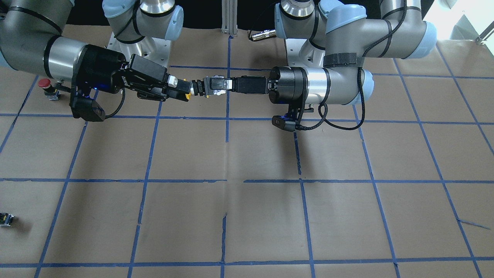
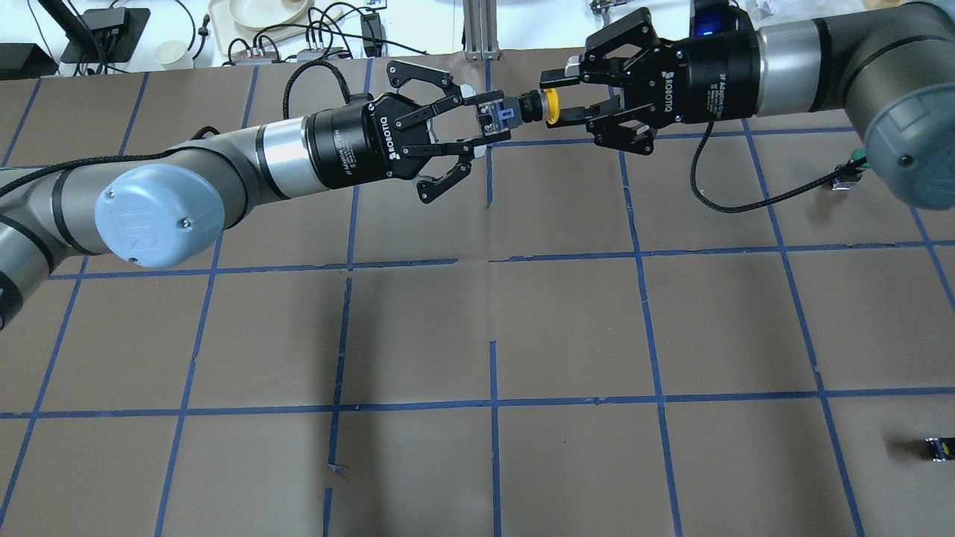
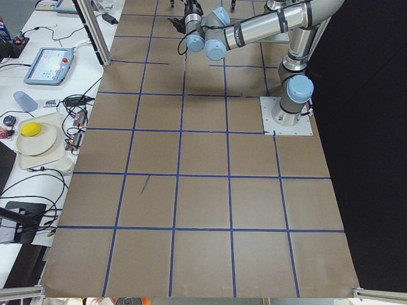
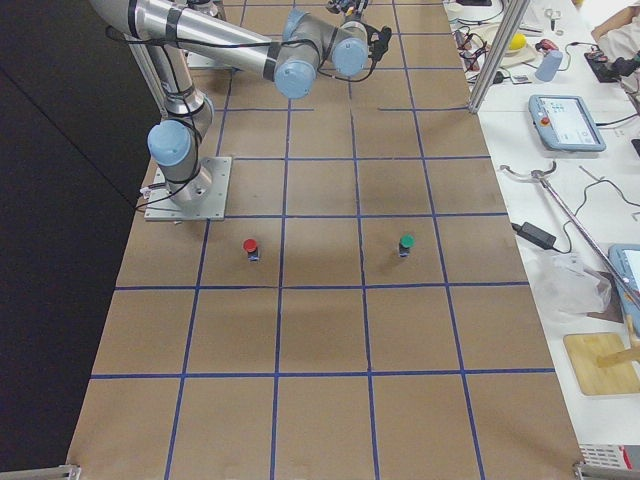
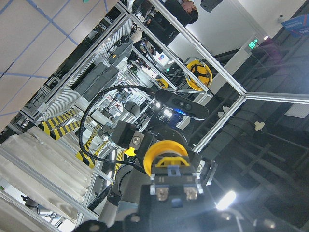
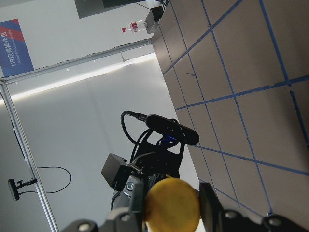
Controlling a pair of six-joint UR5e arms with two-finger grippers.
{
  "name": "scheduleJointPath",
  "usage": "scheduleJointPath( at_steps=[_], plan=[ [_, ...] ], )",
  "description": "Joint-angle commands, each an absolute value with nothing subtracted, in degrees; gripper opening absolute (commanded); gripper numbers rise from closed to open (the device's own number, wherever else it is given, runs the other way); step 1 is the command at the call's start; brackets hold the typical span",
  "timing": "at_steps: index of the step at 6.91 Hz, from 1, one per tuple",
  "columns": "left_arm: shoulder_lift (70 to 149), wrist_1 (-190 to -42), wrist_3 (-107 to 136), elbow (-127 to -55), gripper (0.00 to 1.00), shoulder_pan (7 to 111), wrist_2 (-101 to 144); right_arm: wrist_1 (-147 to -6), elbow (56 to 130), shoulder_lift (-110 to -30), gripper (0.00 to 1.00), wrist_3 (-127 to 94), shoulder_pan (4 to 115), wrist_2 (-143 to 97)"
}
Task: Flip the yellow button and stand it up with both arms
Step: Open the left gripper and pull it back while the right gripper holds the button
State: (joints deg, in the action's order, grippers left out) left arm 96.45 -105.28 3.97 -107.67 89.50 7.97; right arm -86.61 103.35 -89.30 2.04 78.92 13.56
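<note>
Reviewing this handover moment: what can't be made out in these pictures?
- Right gripper touching the yellow button's cap or not: right wrist view cuts its fingers at the bottom edge.
- Handover in both side views: too small, at the top edge.
- Small block: cut by the front-facing view's left edge.
</note>
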Motion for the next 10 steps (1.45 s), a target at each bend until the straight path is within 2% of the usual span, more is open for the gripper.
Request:
scheduleJointPath(
  at_steps=[1,4,6,8,10],
  plan=[
    [95.89,-105.29,5.79,-107.67,1.00,89.56,7.65,-86.57,103.10,-89.47,0.20,1.93,78.75,13.18],
    [93.88,-100.77,14.63,-105.65,1.00,87.29,-2.56,-86.92,101.70,-89.56,0.21,2.02,78.31,15.71],
    [91.68,-82.36,37.08,-102.67,0.99,82.02,-24.51,-87.19,95.48,-89.21,0.21,2.02,76.74,25.26],
    [91.58,-76.33,36.40,-102.22,0.98,82.09,-48.02,-87.36,93.34,-89.38,0.21,3.94,75.68,32.48],
    [90.71,-76.46,20.92,-101.95,0.98,82.44,-72.74,-90.58,93.95,-89.03,0.21,12.70,75.23,43.52]
  ],
)
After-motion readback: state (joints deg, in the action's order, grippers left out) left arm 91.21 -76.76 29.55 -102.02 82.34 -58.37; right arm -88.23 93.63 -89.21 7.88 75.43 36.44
